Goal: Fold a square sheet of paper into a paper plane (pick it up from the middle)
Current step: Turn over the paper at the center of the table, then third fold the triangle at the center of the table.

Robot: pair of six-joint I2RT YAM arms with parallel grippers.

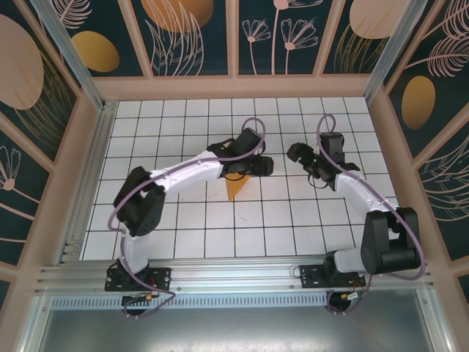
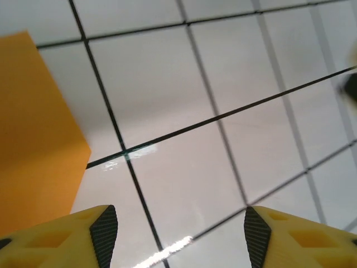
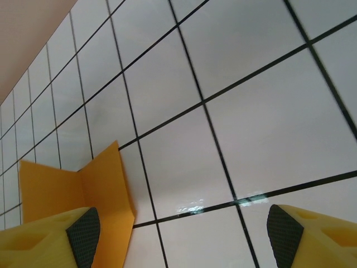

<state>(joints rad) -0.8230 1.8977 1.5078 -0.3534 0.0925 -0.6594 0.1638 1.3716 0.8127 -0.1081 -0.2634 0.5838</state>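
The orange paper (image 1: 235, 188) lies partly folded on the white tiles, its panels standing open and a tip toward the near edge: not yet a paper plane. My left gripper (image 1: 259, 167) hovers just right of its far end and hides part of it. In the left wrist view the jaws (image 2: 181, 234) stand open over bare tile, with the paper (image 2: 33, 139) off to the left. My right gripper (image 1: 302, 155) is a couple of tiles further right, open (image 3: 184, 237) and holding nothing. Its wrist view shows the paper (image 3: 103, 184) with an upright crease, beside the left fingertip.
White grid tiles (image 1: 293, 220) cover the table. Pink-framed walls with a dark floral pattern (image 1: 194, 37) close in the back and both sides. An aluminium rail (image 1: 234, 275) runs along the near edge between the two arm bases.
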